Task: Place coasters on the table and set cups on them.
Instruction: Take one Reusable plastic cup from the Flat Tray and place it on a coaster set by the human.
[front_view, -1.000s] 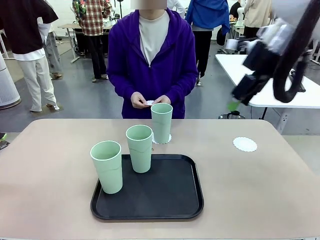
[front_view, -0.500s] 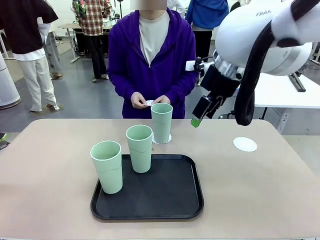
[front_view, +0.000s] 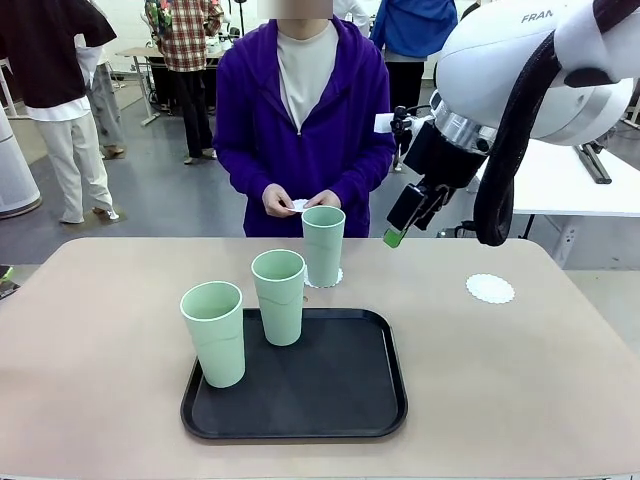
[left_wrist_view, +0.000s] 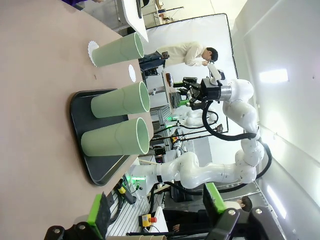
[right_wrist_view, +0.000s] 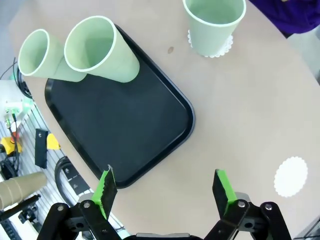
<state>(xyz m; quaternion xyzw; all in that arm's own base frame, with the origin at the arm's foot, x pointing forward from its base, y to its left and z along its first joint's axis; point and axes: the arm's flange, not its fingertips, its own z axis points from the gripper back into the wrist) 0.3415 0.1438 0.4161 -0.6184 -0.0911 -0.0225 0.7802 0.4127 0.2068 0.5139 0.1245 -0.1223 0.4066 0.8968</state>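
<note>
Here, table (front_view: 500, 390): beige top, a person standing at its far side.
Tray (front_view: 330, 400): black, near the table's middle, carrying two cups.
Left cup (front_view: 214, 333): upright on the tray, near-left.
Middle cup (front_view: 279, 297): upright by the tray's far edge.
Far cup (front_view: 323, 245): upright on a lacy coaster (front_view: 336, 279), beyond the tray.
Bare coaster (front_view: 490, 289): flat on the table, well right of Far cup.
Person's hands (front_view: 277, 200): together, pinching a small white piece.
Right gripper (front_view: 397, 234): aloft between Far cup and Bare coaster, fingers wide apart, empty.
Left gripper (left_wrist_view: 155, 207): fingers spread wide, nothing between them.
</note>
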